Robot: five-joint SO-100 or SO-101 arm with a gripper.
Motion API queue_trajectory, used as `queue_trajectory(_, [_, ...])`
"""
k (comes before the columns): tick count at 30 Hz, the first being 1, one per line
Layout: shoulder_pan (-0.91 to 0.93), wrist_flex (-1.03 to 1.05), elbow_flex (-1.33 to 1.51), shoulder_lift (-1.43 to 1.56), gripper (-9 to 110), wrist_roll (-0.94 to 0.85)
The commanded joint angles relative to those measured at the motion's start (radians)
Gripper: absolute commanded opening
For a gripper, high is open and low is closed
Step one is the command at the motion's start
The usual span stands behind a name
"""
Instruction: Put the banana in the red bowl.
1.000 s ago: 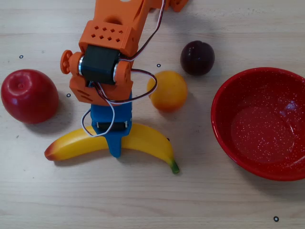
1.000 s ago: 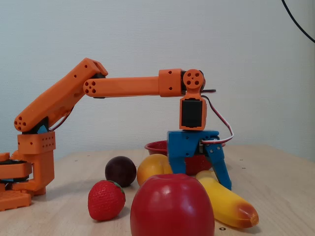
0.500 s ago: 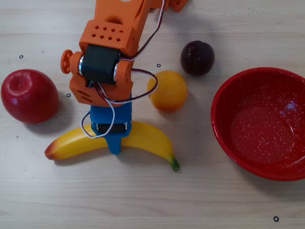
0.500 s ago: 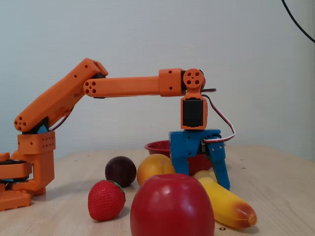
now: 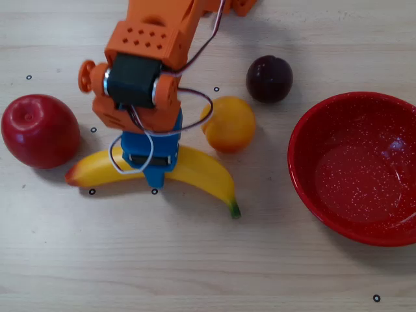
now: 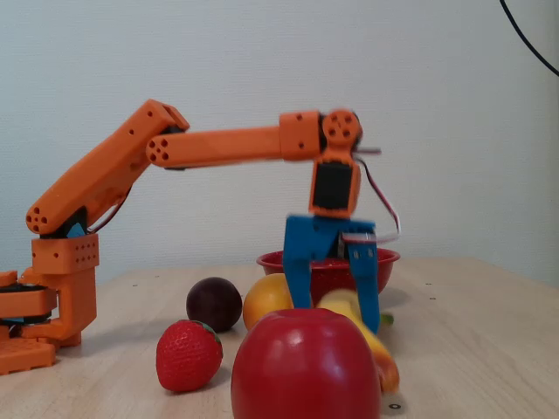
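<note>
The yellow banana (image 5: 201,170) lies on the wooden table, its reddish end to the left and its green tip to the lower right in the overhead view. In the fixed view the banana (image 6: 381,347) shows behind the apple. My gripper (image 5: 154,174) is lowered over the banana's middle. In the fixed view the gripper (image 6: 336,316) has its two blue fingers apart, one on each side of the banana, so it is open. The red speckled bowl (image 5: 354,175) stands empty at the right, apart from the banana, and its rim shows behind the gripper in the fixed view (image 6: 389,256).
A red apple (image 5: 39,130) sits left of the banana and an orange (image 5: 229,123) just behind it. A dark plum (image 5: 269,78) lies further back. A strawberry (image 6: 188,353) shows only in the fixed view. The arm's base (image 6: 44,297) stands at the left.
</note>
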Motion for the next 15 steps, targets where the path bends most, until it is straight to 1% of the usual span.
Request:
queue_trajectory(1, [-0.003, 0.031, -0.051, 0.262, 0, -0.043])
queue_trajectory(15, [0.04, 0.084, 0.255, 0.693, 0, -0.104])
